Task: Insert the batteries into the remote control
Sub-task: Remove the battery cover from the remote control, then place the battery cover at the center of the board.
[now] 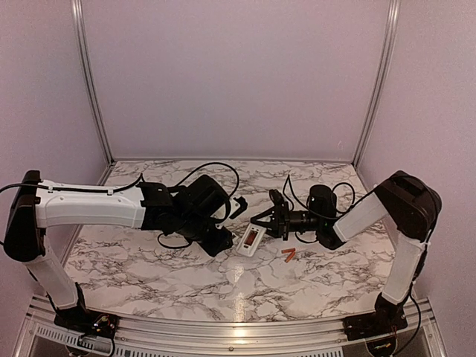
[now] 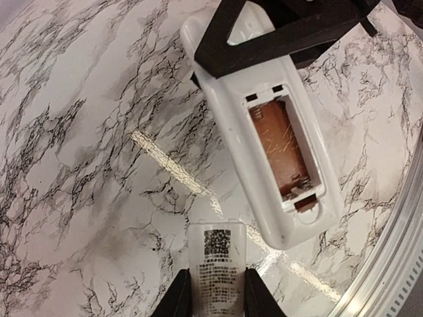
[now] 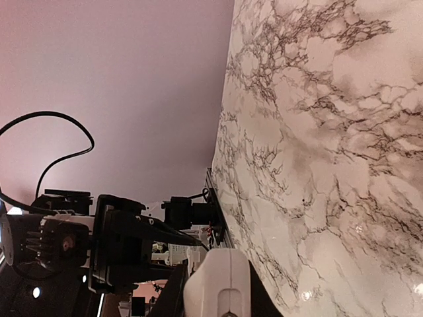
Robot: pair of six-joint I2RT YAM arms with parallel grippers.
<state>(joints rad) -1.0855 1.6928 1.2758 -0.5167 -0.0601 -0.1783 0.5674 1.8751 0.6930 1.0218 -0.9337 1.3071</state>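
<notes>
- At mid-table, the right gripper [image 3: 217,294] clamps one end of the remote control [image 2: 231,132], which is turned back-up, probably to steady it for loading.
- Its recessed battery bay [image 2: 281,148] is open and empty, with a coppery-brown floor and a glossy white plastic shell around it.
- Just beside the remote's free end, the left gripper [image 2: 217,294] has narrowed its fingers onto the flat white battery cover [image 2: 217,254], printed label up, likely to move it aside.
- The batteries [image 1: 288,254], two small orange cylinders, lie ungripped on the marble-patterned table [image 1: 149,268] near the remote.
</notes>
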